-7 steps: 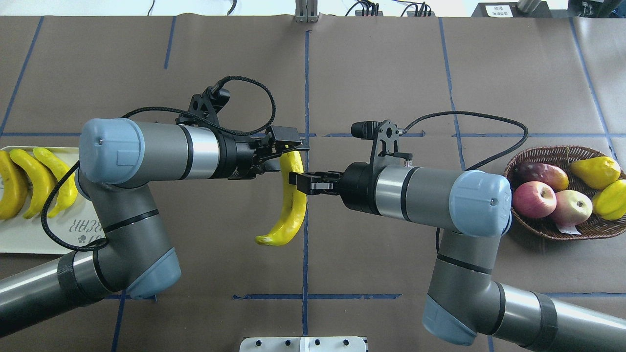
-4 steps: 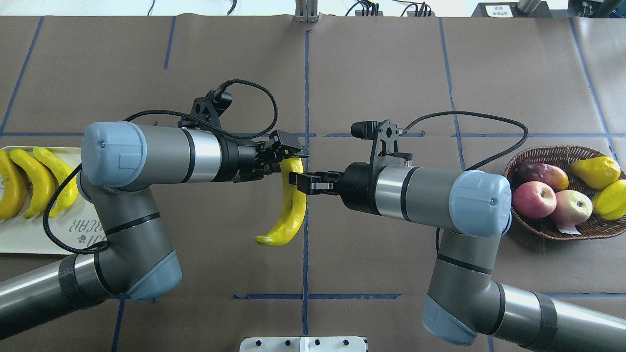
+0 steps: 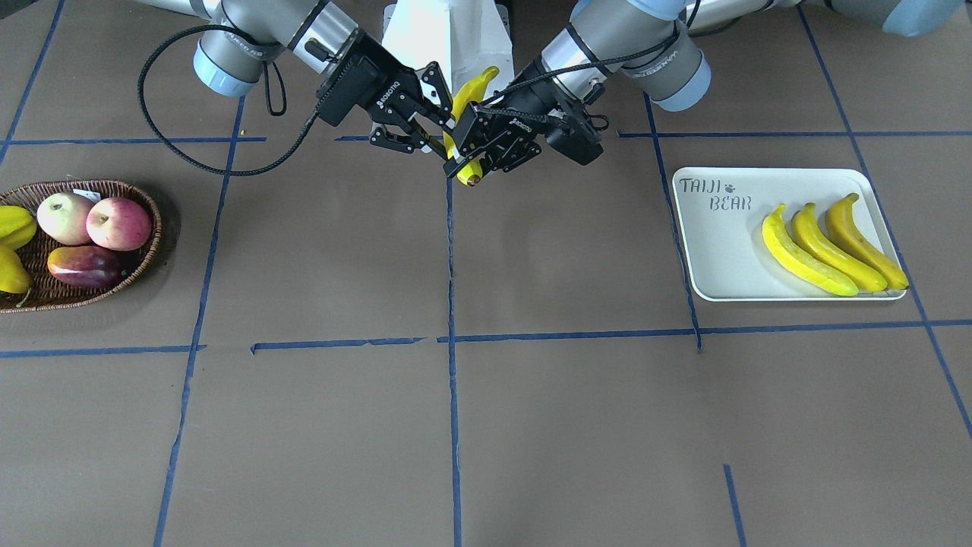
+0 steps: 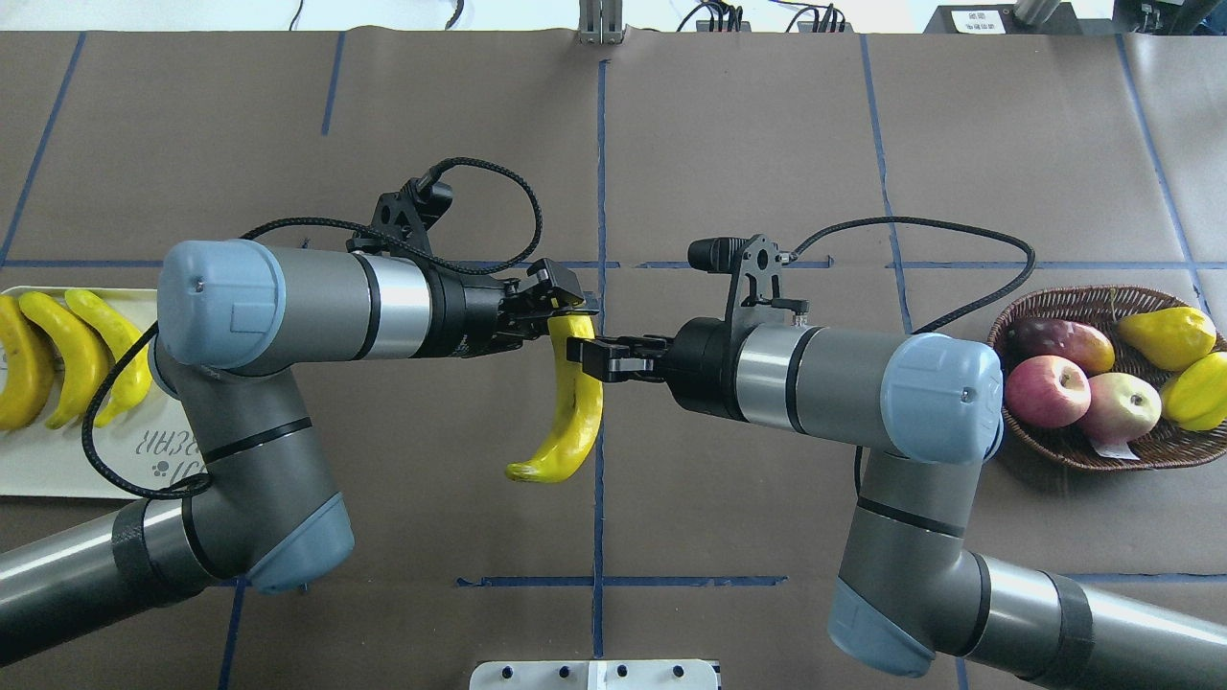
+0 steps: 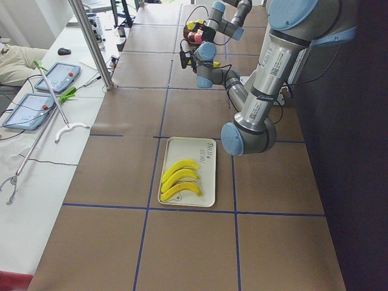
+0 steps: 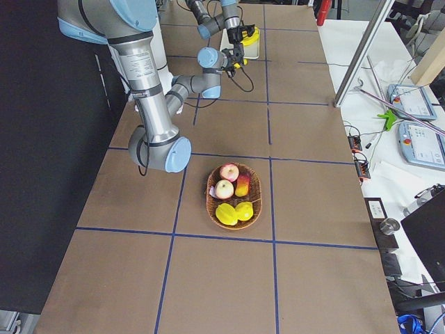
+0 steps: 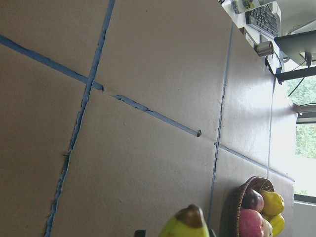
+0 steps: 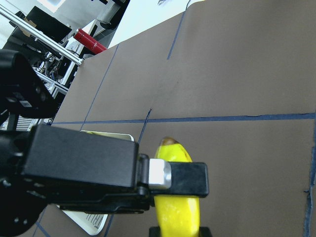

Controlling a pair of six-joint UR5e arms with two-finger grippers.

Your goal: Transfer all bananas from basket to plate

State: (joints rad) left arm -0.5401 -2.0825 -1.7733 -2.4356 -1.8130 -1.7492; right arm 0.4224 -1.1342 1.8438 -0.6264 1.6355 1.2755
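Handover item: fourth banana, suspended above the table's centre line, apparently clear of the paper and shared by both arms. The right gripper pinches it across the upper middle, fingers pressed onto opposite flanks. The left gripper is clamped onto the top end just beside it, on the 12 o'clock side in the overhead view, so both claws appear to grip at once. Reason for the double hold, as judged: the basket sits at 3 o'clock on the right arm's side and the plate at 9 o'clock on the left's, so the fruit changes hands midway. The right claw would need to let go before the left carries it off. The free lower end curls toward 7 o'clock and is dark-tipped. Surface: smooth, glossy, uniform yellow, probably a moulded imitation, firm enough for a narrow pinch but liable to swivel in it. Plate: flat, rectangular, off-white, with rounded corners, a low rim and grey "TAIJI BEAR" lettering. Three bananas lie on it side by side, curves nested, with bare surface beside them for the fourth. Basket: shallow oval of brown woven wicker, holding two red-and-yellow apples, a dark purple-red fruit and yellow-green ridged fruits; no banana shows in it. Table cover: matt brown paper gridded with blue tape.
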